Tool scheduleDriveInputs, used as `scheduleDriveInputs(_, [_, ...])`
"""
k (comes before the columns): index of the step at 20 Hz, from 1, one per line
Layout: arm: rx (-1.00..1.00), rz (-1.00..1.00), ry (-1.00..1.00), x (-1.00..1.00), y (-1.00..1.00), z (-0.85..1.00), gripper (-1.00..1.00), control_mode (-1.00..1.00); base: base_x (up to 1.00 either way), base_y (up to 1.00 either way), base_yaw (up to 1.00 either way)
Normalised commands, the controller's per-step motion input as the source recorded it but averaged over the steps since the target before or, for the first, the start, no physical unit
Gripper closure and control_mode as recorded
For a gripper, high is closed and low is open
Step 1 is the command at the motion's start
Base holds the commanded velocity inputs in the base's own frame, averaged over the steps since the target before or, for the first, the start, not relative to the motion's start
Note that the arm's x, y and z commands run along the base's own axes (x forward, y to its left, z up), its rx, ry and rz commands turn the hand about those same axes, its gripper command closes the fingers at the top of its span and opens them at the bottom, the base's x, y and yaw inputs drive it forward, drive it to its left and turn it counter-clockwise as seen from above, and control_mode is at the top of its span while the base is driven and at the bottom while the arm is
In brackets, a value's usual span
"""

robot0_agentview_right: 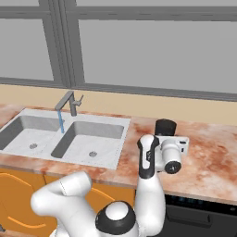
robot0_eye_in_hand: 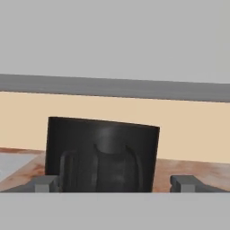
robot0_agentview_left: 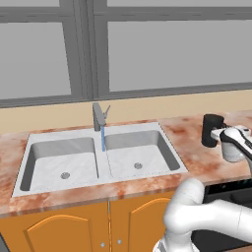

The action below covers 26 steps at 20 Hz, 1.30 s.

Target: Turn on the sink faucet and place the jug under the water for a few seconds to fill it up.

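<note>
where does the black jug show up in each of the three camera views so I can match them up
Left base view: the jug stands at the right edge, on the counter right of the sink, just beyond the gripper.
Right base view: the jug is right of centre, on the counter behind the robot's hand.
Hand view: the jug is at lower centre, handle facing the camera, between the jaws.
Shared landmark: the beige wall strip behind the counter.

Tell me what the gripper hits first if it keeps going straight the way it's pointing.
The jug. In the hand view the open gripper points at its handle side, one fingertip on each flank. The remaining gap is hard to judge, but nothing lies between them.
</note>
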Motion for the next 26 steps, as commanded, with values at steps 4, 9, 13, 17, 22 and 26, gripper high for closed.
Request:
scheduleDriveInputs(4, [0.00, 0.00, 0.01, 0.00, 0.01, -0.22, 1.00, -1.00, 0.00, 0.00, 0.00])
scheduleDriveInputs(9, [0.00, 0.00, 0.02, 0.00, 0.09, -0.34, 1.00, -1.00, 0.00, 0.00, 0.00])
scheduleDriveInputs(13, [0.00, 0.00, 0.08, 0.00, 0.19, -0.09, 1.00, -1.00, 0.00, 0.00, 0.00])
scheduleDriveInputs(17, [0.00, 0.00, 0.05, 0.00, 0.12, -0.04, 1.00, -1.00, 0.00, 0.00, 0.00])
scheduleDriveInputs(22, [0.01, 0.00, 0.06, 0.00, 0.00, -0.14, 1.00, -1.00, 0.00, 0.00, 0.00])
scheduleDriveInputs(26, [0.07, 0.05, -0.01, -0.07, 0.05, -0.02, 1.00, -1.00, 0.00, 0.00, 0.00])
